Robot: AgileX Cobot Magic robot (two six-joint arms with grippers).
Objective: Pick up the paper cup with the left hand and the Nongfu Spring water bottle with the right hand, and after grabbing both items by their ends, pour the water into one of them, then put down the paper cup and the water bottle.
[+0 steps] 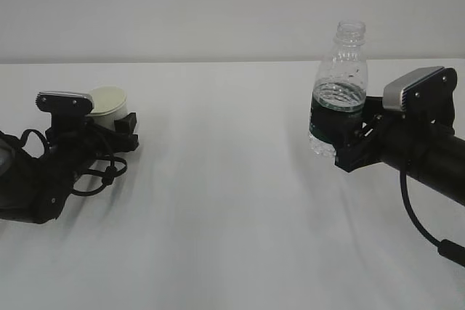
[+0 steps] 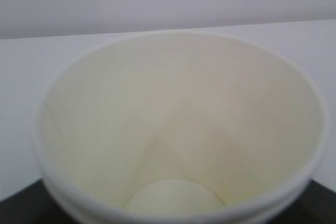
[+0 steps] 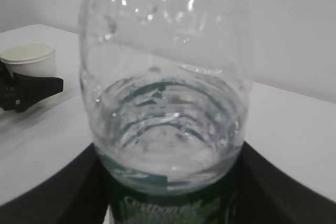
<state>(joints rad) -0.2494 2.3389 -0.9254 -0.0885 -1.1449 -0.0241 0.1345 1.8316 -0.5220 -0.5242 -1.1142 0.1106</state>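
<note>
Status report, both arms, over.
Left gripper around paper cup, cup on table, empty. Right gripper holds water bottle upright, lifted, uncapped, water inside. Nothing between them.

Exterior frontal, high; wrist views hug cup (image 2: 178, 129), bottle (image 3: 168, 114).
</note>
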